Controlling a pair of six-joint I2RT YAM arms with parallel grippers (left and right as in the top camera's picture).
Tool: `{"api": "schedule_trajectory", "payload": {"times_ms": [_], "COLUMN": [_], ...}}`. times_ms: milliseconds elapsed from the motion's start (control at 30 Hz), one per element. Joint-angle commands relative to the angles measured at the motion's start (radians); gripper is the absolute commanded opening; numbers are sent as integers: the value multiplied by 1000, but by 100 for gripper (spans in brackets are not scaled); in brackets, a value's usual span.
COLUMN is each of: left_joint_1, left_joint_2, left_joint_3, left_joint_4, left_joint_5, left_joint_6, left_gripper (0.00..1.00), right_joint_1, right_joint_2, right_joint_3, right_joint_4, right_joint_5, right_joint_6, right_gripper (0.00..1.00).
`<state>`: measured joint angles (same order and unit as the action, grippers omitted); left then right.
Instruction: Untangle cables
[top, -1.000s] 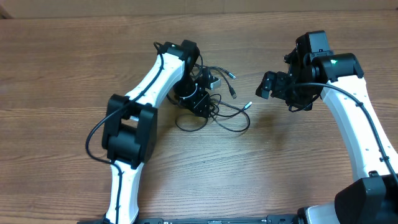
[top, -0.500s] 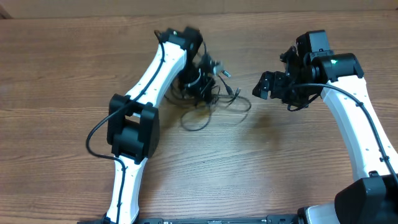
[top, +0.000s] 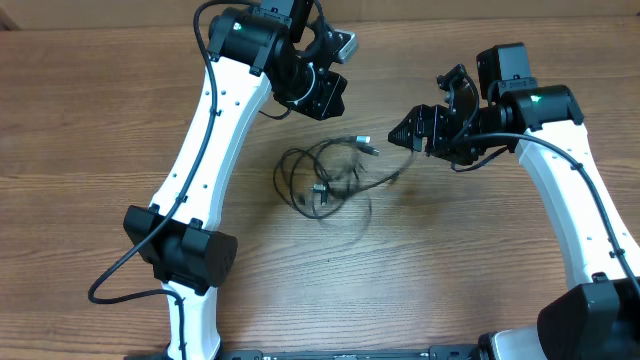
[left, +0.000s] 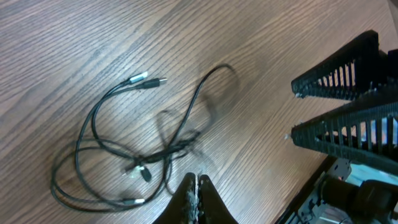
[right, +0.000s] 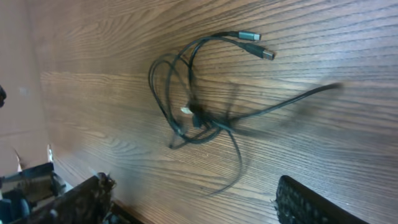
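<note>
**Left arm** (top: 205, 150): reaches up over the far side of the table (top: 90, 120).

**Left claw** (left: 196, 190): fingers pressed together. Nothing shows between them, so it looks empty. It sits above and apart from the cables.

**Cables** (top: 322, 180): thin black cords lying on the bare table between the two claws, and neither claw touches them.
- Several loops lie to the left.
- The strands cross in one knot near the middle (right: 202, 121).
- Two silver-tipped plugs (right: 254, 45) lie side by side at the far right of the heap.
- One strand runs out toward the right claw; it is blurred, so where it ends is unclear.
- How many cords there are cannot be told.

**Right claw** (left: 295, 107): fingers well apart and holding nothing. It hangs just right of the heap, tips pointing at it.

**Progress (a judgement):**
- Early stage. No cord lies separate from the others, and the central crossing is not undone.
- The plug ends are free and easy to reach, which helps.
- Left to do: grip a strand on each side of the knot, draw the two apart, then lay each cord out by itself.
</note>
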<state>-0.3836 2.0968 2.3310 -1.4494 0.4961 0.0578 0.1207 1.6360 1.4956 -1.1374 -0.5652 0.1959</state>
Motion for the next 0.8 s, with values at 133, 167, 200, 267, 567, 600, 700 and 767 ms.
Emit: {"api": "schedule_trajectory", "payload": {"times_ms": [133,167,200,267,567,600,700,767], "left_joint_1": [11,11,11,11,-9,-10,-11,-11], "left_joint_2": [2,2,3,9,29,29,29,29], "left_joint_3": [8,8,8,7,-208,-242,-377,-468], "left_joint_4": [8,-1,-10,-31,-51,-48,-17,32], "left_joint_5": [-13,-31,-51,-77,101,140,213,259], "left_joint_6": [-42,-43,-43,-43,343,397,497,517], "left_gripper": [4,4,4,4,58,58,56,52], "right_joint_1": [24,24,24,22,-75,-86,-103,-105], "right_joint_2": [9,9,9,9,9,9,9,9], "right_joint_3": [-3,-3,-3,-3,-3,-3,-3,-3], "right_joint_4": [1,-6,-14,-25,-91,-97,-110,-111], "right_joint_5": [-17,-1,35,102,277,277,277,277], "right_joint_6": [-17,-17,-7,26,100,100,99,95], "right_gripper": [79,79,79,81,88,87,84,84]}}
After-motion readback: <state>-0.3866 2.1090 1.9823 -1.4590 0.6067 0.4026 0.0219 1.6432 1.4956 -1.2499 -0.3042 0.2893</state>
